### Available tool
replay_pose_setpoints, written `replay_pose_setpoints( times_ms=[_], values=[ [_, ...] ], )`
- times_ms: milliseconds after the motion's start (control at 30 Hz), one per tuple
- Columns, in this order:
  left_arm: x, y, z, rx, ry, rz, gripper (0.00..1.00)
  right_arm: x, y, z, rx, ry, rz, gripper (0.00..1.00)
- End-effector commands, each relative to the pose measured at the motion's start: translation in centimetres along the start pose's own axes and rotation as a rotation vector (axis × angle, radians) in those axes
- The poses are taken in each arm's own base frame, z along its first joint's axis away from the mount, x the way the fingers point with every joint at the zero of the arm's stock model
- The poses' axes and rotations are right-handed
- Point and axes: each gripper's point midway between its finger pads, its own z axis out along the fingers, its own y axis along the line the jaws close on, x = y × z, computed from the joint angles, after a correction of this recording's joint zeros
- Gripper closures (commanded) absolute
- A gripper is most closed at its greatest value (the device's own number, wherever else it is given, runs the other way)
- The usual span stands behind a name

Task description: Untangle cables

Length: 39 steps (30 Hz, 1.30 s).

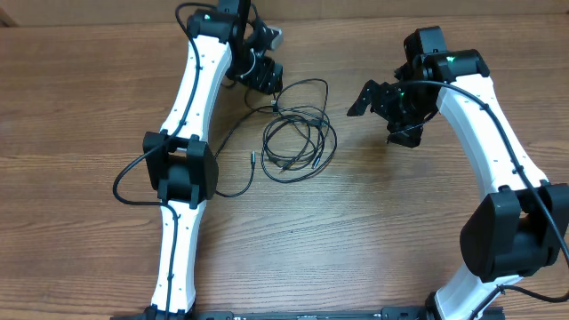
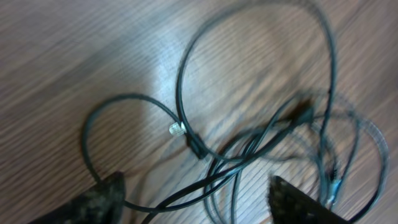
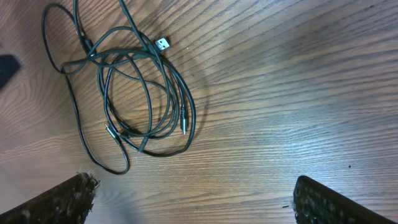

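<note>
A tangle of thin dark cables (image 1: 298, 142) lies on the wooden table's middle, with loops and several small plugs. My left gripper (image 1: 267, 84) hovers at the tangle's upper left edge, open. In the left wrist view cable strands (image 2: 249, 155) run between its two fingers (image 2: 196, 205), and a silver plug (image 2: 176, 129) lies just ahead. My right gripper (image 1: 378, 100) is open and empty to the right of the tangle. In the right wrist view the cables (image 3: 143, 93) lie at the upper left, away from the fingers (image 3: 193, 199).
A single dark cable (image 1: 233, 169) trails from the tangle down and left toward the left arm's middle joint. The wooden table (image 1: 356, 231) stretches bare in front of the tangle.
</note>
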Motion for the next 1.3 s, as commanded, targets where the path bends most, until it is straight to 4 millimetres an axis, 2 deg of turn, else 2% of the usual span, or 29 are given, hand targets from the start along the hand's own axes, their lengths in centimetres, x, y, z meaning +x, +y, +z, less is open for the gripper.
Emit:
replay_pose_setpoints(
  times_ms=[0, 233, 400, 500, 800, 967, 1100, 1267],
  values=[
    [0.8, 0.4, 1.9, 0.009, 0.039, 0.142, 0.32, -0.5, 0.5, -1.1, -0.012, -0.038, -0.026, 0.00],
    [1.7, 1.7, 2.2, -0.048, 0.089, 0.205, 0.32, -0.5, 0.5, -1.1, -0.011, -0.039, -0.026, 0.00],
    [2.3, 1.2, 2.3, -0.021, 0.110, 0.252, 0.32, -0.6, 0.5, -1.1, -0.012, -0.040, -0.026, 0.00],
    [2.8, 0.5, 2.4, 0.014, 0.123, 0.317, 0.37, -0.6, 0.5, -1.1, -0.012, -0.040, -0.026, 0.00],
    [2.8, 0.6, 2.7, 0.014, 0.124, 0.342, 0.37, -0.7, 0.5, -1.1, -0.007, -0.045, -0.027, 0.00],
    [3.0, 0.9, 3.5, 0.017, 0.128, 0.345, 0.38, -0.7, 0.5, -1.1, -0.007, -0.045, -0.027, 0.00],
    [4.5, 1.0, 4.9, 0.042, 0.172, 0.359, 0.35, -0.7, 0.5, -1.1, -0.006, -0.046, -0.027, 0.00],
    [4.2, 1.5, 6.1, 0.035, 0.149, 0.364, 0.41, -0.8, 0.3, -1.1, 0.002, -0.051, -0.026, 0.00]
  ],
)
